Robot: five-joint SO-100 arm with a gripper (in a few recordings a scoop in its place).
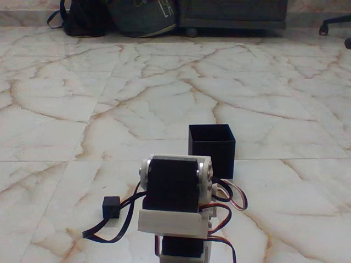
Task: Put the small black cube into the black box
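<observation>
A fixed view looks low across a pale marble floor (164, 98) veined in brown, with the robot arm (175, 205) at the bottom centre, seen from behind. The arm is white plastic around black servo blocks, with red, black and white wires (118, 222) looping off both sides. Its gripper is hidden behind the arm's own body, so whether its fingers are spread or pressed together cannot be told from here. The small black cube (111, 206) sits on the floor just left of the arm, level with its upper servo and close to the looping wires, which cross in front of it in this view. The black box (211, 150) stands upright and open-topped, further from the camera and to the right of the arm's centre, its lower left corner hidden behind the arm's white shoulder. So the cube lies to the arm's left and near, while the box lies to its right and beyond; the two are well apart, with the arm between them. The cube looks untouched, so the likely next step is a swing left to reach it. A dark bag (118, 16) and dark furniture (233, 13) line the far edge of the floor.
</observation>
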